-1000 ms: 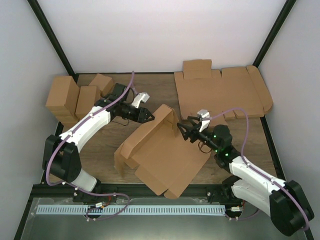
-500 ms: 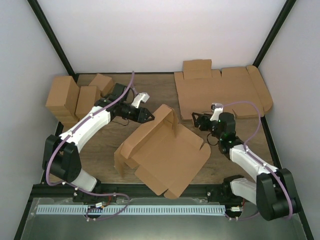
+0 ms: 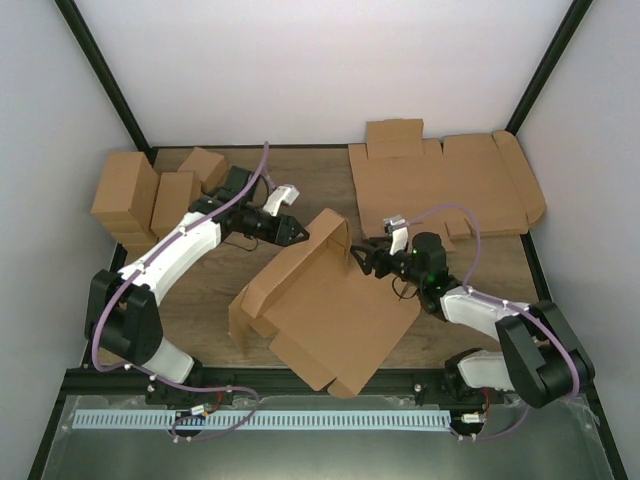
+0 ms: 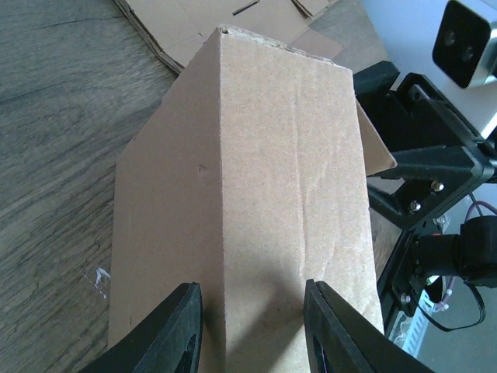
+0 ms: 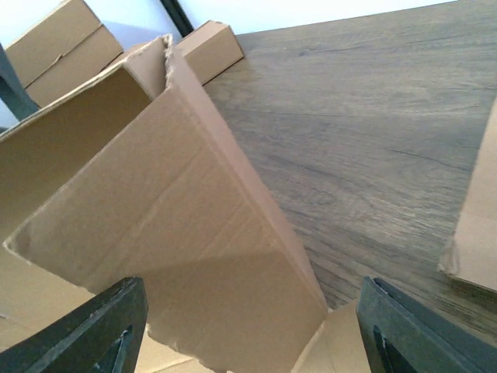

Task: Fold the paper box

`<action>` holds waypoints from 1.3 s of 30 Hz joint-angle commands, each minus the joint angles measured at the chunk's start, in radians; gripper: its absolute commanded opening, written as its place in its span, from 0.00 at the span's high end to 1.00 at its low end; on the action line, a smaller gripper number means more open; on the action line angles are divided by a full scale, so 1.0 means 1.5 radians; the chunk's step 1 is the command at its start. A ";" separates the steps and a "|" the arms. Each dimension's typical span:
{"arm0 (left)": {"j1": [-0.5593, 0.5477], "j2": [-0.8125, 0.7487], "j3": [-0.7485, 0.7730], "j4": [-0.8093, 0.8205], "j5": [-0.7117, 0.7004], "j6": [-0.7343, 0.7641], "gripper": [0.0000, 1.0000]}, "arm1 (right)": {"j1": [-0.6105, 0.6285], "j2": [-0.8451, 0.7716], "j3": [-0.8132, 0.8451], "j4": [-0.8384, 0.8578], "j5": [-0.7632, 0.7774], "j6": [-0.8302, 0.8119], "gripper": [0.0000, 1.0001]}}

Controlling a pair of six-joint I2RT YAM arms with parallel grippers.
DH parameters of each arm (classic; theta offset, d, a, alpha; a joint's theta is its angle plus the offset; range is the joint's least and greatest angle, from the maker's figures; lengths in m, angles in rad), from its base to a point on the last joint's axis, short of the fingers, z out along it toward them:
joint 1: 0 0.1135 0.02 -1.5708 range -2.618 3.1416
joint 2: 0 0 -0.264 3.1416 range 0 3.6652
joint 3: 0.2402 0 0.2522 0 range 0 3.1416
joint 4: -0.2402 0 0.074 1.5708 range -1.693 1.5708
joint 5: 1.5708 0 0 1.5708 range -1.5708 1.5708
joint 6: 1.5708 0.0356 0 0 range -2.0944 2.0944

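Cardboard, plain brown and creased, makes up the paper box (image 3: 330,312), which lies half-formed in the middle of the desk (image 3: 205,290), turned at an angle. Its broad base panel lies flat, low flaps stand along its left edge, and at the far end one wall is folded up into a ridge. My left tool (image 3: 293,232) is part open at that raised wall, with both fingers (image 4: 175,330) in front of it. My right tool (image 3: 362,258) sits just right of the same wall, spread wide and gripping nothing. A flat cardboard sheet (image 3: 440,190) lies far right, smaller cartons (image 3: 150,195) far left.
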 commanded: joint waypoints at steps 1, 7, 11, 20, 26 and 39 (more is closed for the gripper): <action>-0.005 0.010 0.013 -0.008 0.017 0.017 0.62 | 0.018 0.035 0.019 0.080 -0.033 -0.045 0.23; -0.005 0.013 0.012 -0.012 0.025 0.024 0.62 | 0.030 0.072 0.030 0.114 -0.050 -0.074 0.21; -0.005 0.019 0.013 -0.014 0.031 0.030 0.62 | 0.041 0.104 0.028 0.150 -0.065 -0.100 0.19; -0.007 0.032 0.020 -0.020 0.038 0.041 0.62 | 0.053 0.148 0.036 0.199 -0.059 -0.113 0.19; -0.008 0.035 0.024 -0.023 0.040 0.044 0.62 | 0.064 0.174 0.053 0.211 -0.060 -0.121 0.26; -0.008 0.039 0.035 -0.025 0.037 0.040 0.62 | 0.078 0.163 0.036 0.240 -0.071 -0.129 0.34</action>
